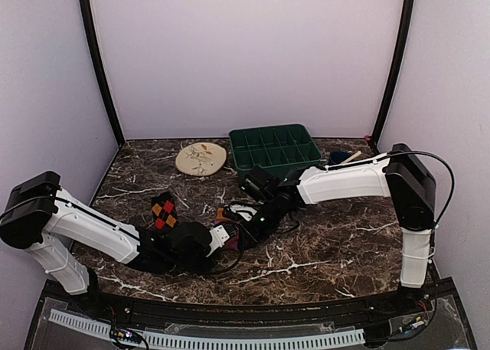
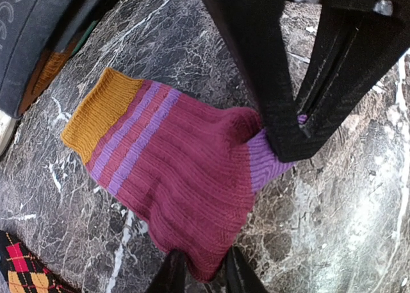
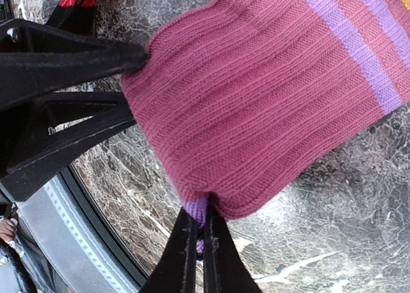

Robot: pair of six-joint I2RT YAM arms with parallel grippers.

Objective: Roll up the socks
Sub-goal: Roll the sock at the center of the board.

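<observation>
Maroon sock [image 2: 179, 171] lies flat on the marble table [image 1: 344, 235], near the front-centre, between the two arms. It's ribbed knit w/ a mustard-orange cuff [image 2: 99, 110], two thin lilac stripes just below the cuff, and a lilac patch [image 2: 259, 158] at the other end. The sock is folded over on itself, so the body looks short and wide, w/ the cuff end pointing away from both claws.

Left gripper [image 2: 200, 267] is closing on the maroon edge of the fold, fingers still apart w/ fabric between them. In the right wrist view the same claw comes in from the left, its tips still apart at the sock's corner.

Right gripper [image 3: 200, 222] is clamped on the lilac patch; its fingers [image 3: 182, 254] are almost touching, w/ only a sliver of lilac showing between them. Both claws are at the same end of the sock, on adjacent edges and close together. From overhead they nearly meet and cover most of the sock; approx. only a bit of orange shows there.

A second sock [image 1: 162, 212], black w/ red and orange checks, lies to the left of the held one, just beside the left arm's forearm; its corner shows at the bottom-left of the left wrist view.

Further back, a green divided tray [image 1: 268, 130] sits at the rear centre. A round beige plate [image 1: 200, 158] w/ a printed motif is just to its left, not touching. Right of the tray there's a small dark-blue item w/ a pale stick; can't tell what it is.
</observation>
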